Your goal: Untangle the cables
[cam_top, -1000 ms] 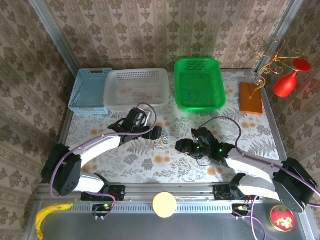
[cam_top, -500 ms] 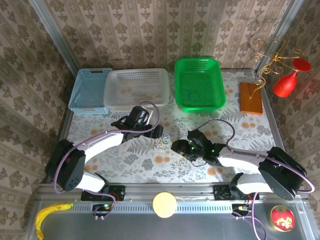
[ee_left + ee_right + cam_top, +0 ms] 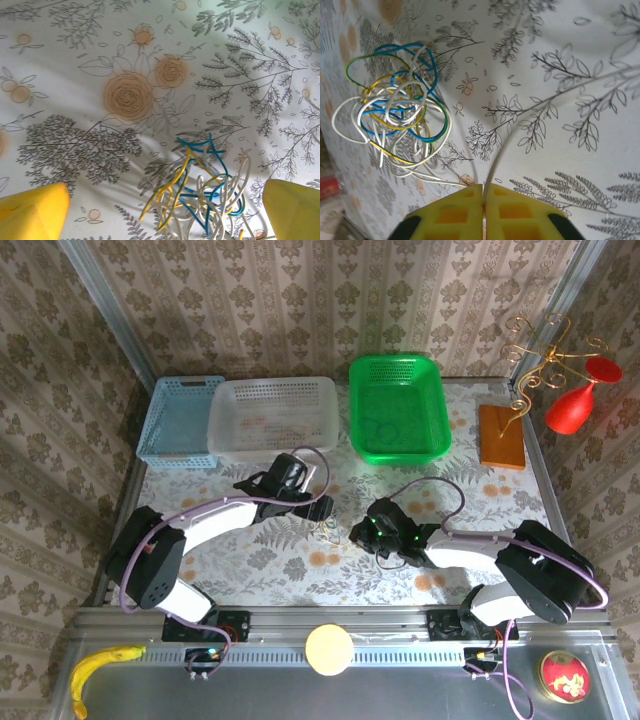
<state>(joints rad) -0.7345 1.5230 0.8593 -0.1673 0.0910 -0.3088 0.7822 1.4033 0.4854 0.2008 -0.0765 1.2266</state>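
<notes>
The cables point(image 3: 327, 527) are a small clump of thin white, yellow and blue loops on the flowered tablecloth, mid-table. In the left wrist view the cables point(image 3: 205, 200) lie low between two wide-apart yellow fingertips point(image 3: 35, 210); my left gripper point(image 3: 317, 508) is open just over them. My right gripper point(image 3: 358, 532) sits right of the clump. In the right wrist view its yellow jaws point(image 3: 484, 187) are pressed together on one white cable strand point(image 3: 496, 162), which curves up out of the tips. The rest of the tangle point(image 3: 395, 107) lies to the upper left.
Along the back stand a blue basket point(image 3: 180, 420), a white basket point(image 3: 272, 415) and a green basket point(image 3: 398, 408). A wooden block point(image 3: 502, 435) with a gold curly wire stand and a red glass point(image 3: 575, 405) are at the back right. A banana point(image 3: 100, 665) lies on the near rail.
My right gripper moved left to the clump's edge and shut on a white strand. My left gripper shifted slightly right, staying open over the clump.
</notes>
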